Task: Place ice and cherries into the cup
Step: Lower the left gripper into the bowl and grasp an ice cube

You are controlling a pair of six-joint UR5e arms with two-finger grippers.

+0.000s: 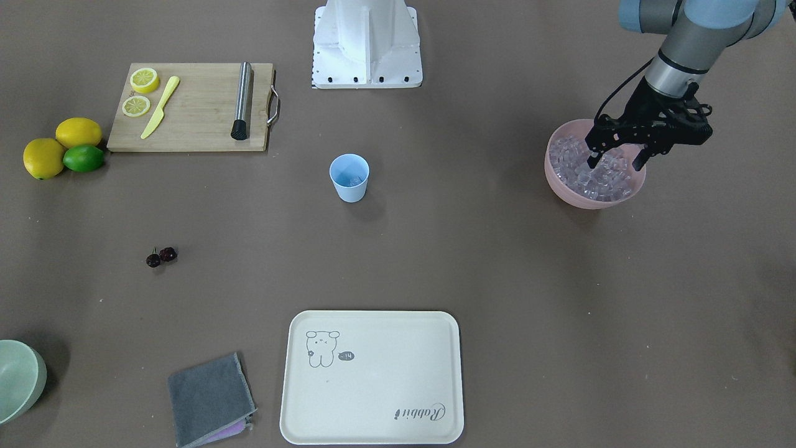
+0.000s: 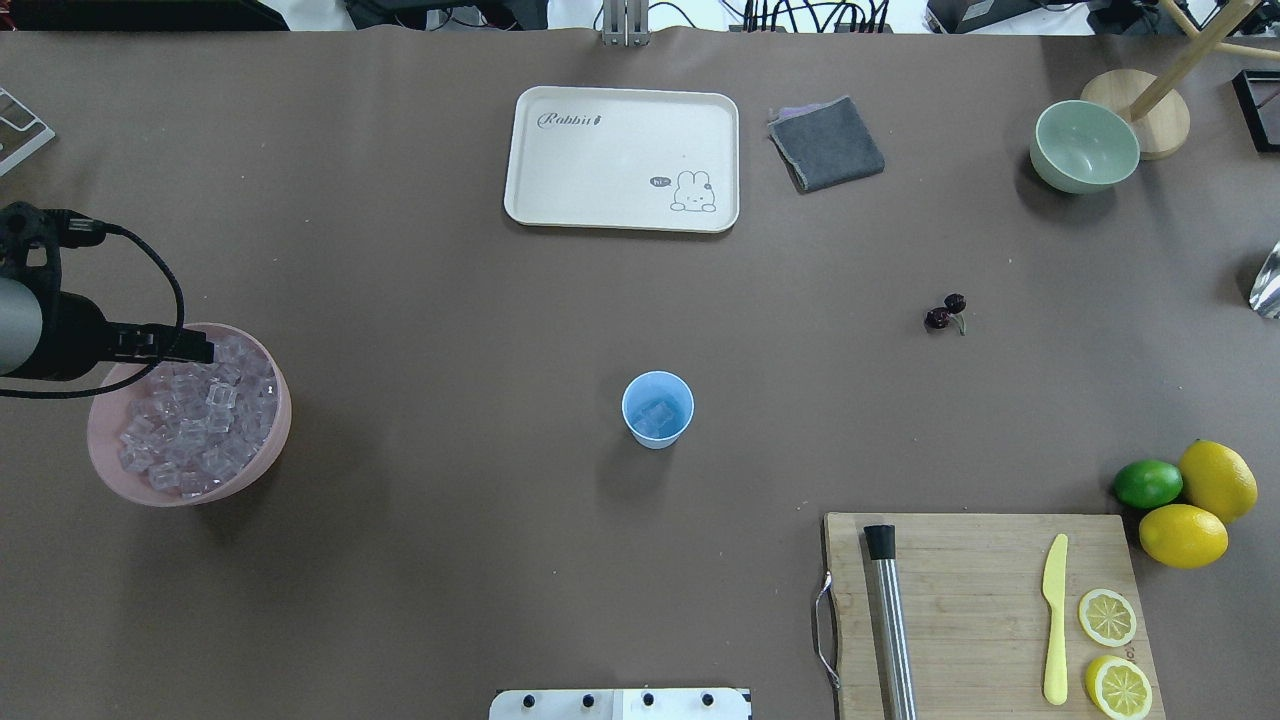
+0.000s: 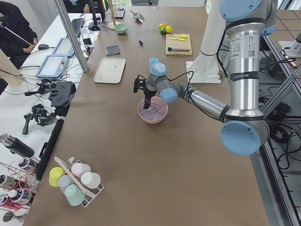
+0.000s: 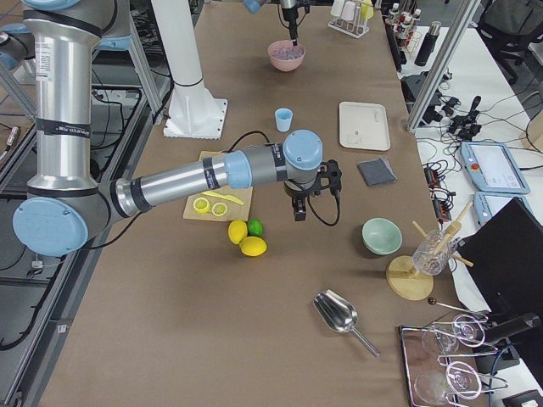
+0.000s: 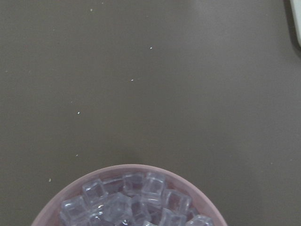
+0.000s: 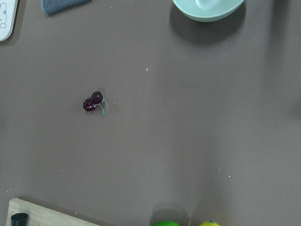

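Note:
The light-blue cup [image 1: 349, 177] stands upright at the table's middle, also in the overhead view [image 2: 657, 409], with a clear ice cube inside. The ice [image 1: 591, 177] is piled in a pink bowl [image 1: 561, 186] on my left side. My left gripper [image 1: 617, 160] is open, with its fingertips just above or among the cubes and nothing clamped. The left wrist view shows the ice [image 5: 136, 202] at its bottom edge. The cherries [image 1: 161, 256] lie on the bare table, also in the right wrist view [image 6: 93, 101]. My right gripper [image 4: 299, 208] hovers above them; I cannot tell if it is open or shut.
A wooden cutting board [image 1: 199, 124] holds two lemon halves, a yellow knife [image 1: 160, 107] and a metal muddler [image 1: 242, 99]. Two lemons and a lime [image 1: 83, 158] lie beside it. A cream tray [image 1: 372, 398], a grey cloth [image 1: 208, 398] and a pale green bowl [image 1: 18, 379] line the far side.

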